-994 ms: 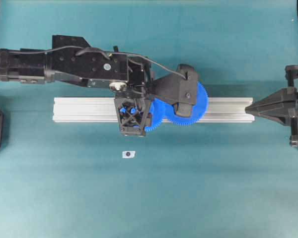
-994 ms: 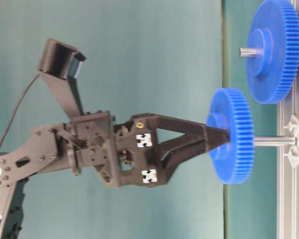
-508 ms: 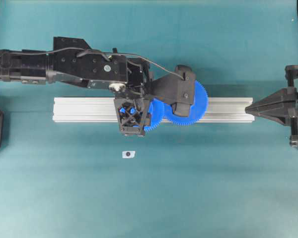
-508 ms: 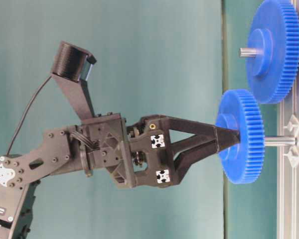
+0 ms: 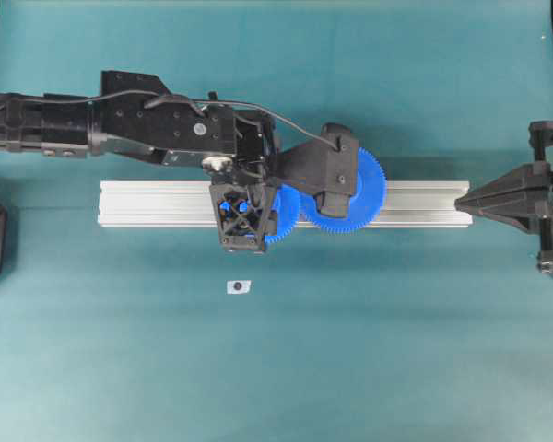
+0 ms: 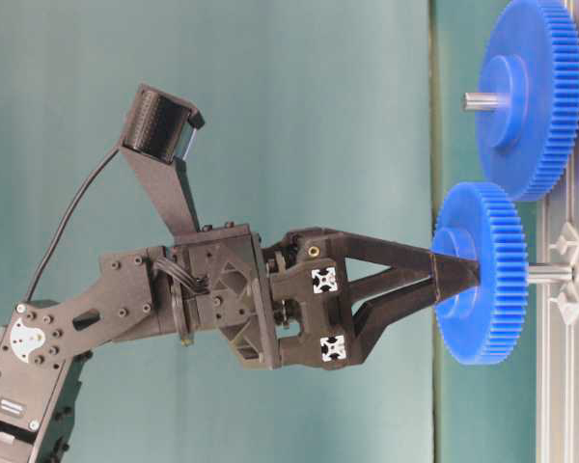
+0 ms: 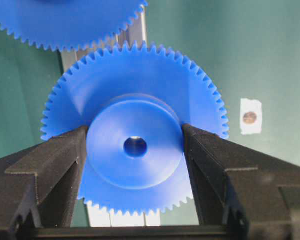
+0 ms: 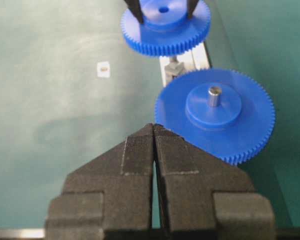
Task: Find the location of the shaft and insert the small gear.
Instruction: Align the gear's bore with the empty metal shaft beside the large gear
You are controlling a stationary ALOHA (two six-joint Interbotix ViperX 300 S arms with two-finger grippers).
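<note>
The small gear (image 7: 135, 165), bright blue with a raised hub, is gripped by that hub between the fingers of my left gripper (image 7: 135, 131). In the table-level view the small gear (image 6: 482, 275) is threaded on the shaft (image 6: 550, 274), with a short silver length showing between gear and rail (image 6: 560, 386). Its teeth sit close beside the larger blue gear (image 6: 531, 96), which rests on its own pin. My right gripper (image 8: 154, 126) is shut with nothing in it and hangs back from the larger gear (image 8: 215, 112).
The aluminium rail (image 5: 147, 203) lies across the middle of the teal mat. A small white marker (image 5: 239, 286) sits on the mat in front of it. My right arm (image 5: 516, 198) stays at the rail's right end.
My left gripper has slid the small gear further down the shaft toward the rail, so less bare shaft shows. The right arm has not moved.
</note>
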